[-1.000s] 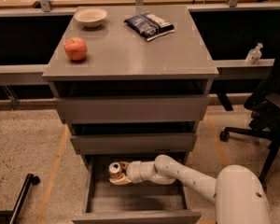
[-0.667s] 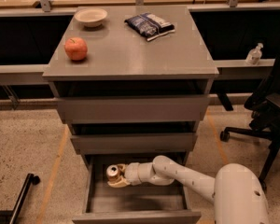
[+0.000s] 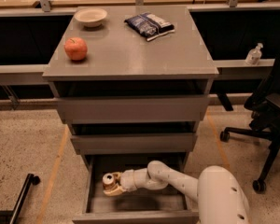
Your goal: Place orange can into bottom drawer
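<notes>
The orange can (image 3: 108, 180) is upright inside the open bottom drawer (image 3: 135, 215), near its left side, silver top showing. My gripper (image 3: 113, 186) reaches in from the right on a white arm and its tan fingers are opening around the can's lower body. The can sits low in the drawer; I cannot tell whether it touches the drawer floor. The two shallower drawers above are partly pulled out.
On the cabinet top (image 3: 130, 55) lie a red apple (image 3: 76, 48), a white bowl (image 3: 90, 17) and a dark blue snack bag (image 3: 149, 25). An office chair (image 3: 270, 125) stands at the right. A black bar (image 3: 18, 197) lies on the floor at the left.
My gripper has carried the can a little further left and lower inside the bottom drawer. Nothing on the cabinet top has moved.
</notes>
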